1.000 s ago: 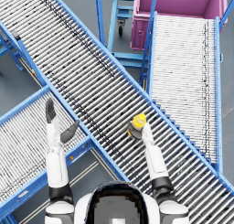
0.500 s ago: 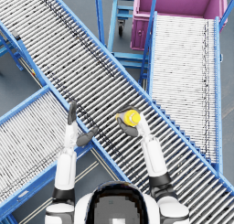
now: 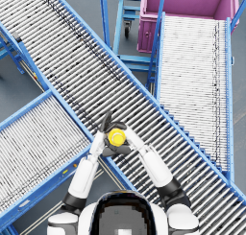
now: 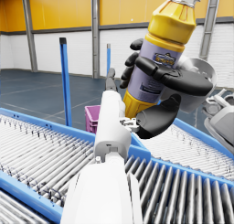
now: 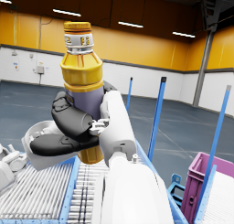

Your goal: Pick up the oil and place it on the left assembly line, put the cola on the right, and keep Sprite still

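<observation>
Oil bottle (image 3: 116,137) is hanging upright in the air over the near edge of the middle conveyor (image 3: 72,76), with right hand (image 4: 173,83) clamping its labelled body and left hand still open beside it. It is looking like rigid plastic, fairly heavy with liquid and probably slick, so gripping mid-body below the shoulder seems safest.

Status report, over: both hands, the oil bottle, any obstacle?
Right hand grips the oil bottle, left hand is still open beside it. Bottle upright, held above the roller conveyor. No obstacle seen nearby.
</observation>
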Controlling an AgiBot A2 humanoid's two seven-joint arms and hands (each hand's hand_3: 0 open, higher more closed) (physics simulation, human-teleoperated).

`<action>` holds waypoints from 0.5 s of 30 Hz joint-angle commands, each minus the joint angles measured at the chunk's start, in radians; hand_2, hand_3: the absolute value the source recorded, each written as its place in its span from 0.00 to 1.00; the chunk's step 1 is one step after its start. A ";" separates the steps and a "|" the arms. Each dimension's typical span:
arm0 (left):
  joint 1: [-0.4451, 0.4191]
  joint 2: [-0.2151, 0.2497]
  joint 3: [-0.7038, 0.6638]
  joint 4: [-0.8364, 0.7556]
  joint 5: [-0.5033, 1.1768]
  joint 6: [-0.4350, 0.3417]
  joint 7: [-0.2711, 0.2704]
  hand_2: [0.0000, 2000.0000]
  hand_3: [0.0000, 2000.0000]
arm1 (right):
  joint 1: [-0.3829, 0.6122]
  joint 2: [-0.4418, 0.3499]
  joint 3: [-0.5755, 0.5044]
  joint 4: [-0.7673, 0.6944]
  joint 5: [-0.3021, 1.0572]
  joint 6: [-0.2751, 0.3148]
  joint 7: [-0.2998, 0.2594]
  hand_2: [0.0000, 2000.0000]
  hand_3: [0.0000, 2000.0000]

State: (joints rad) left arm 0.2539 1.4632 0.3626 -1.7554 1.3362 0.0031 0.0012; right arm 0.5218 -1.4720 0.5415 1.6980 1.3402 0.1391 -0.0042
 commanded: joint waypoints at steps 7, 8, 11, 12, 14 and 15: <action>0.021 0.014 0.004 -0.048 0.003 -0.079 0.007 1.00 0.49 | 0.006 0.038 0.110 -0.001 0.002 -0.056 0.008 1.00 1.00; 0.021 0.015 -0.001 -0.051 0.003 -0.091 0.009 1.00 0.65 | 0.008 0.039 0.115 0.009 0.001 -0.083 0.010 1.00 1.00; -0.029 -0.022 0.067 -0.046 0.003 -0.078 0.006 1.00 1.00 | 0.002 0.050 0.112 0.037 0.000 -0.134 0.009 1.00 1.00; -0.039 -0.030 0.070 -0.052 0.002 -0.056 0.003 1.00 1.00 | -0.002 0.055 0.107 0.047 0.000 -0.131 0.007 1.00 1.00; -0.047 -0.033 -0.007 -0.083 0.001 -0.045 0.000 1.00 1.00 | -0.027 0.079 0.082 0.072 -0.001 -0.133 0.004 0.00 0.67; -0.035 -0.020 -0.064 -0.094 0.000 -0.045 0.000 1.00 1.00 | -0.035 0.083 0.070 0.083 -0.002 -0.135 0.004 0.00 0.51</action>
State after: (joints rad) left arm 0.2076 1.4371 0.3654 -1.8160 1.3362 -0.0454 0.0013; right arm 0.4939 -1.4009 0.6288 1.7480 1.3371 0.0026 -0.0003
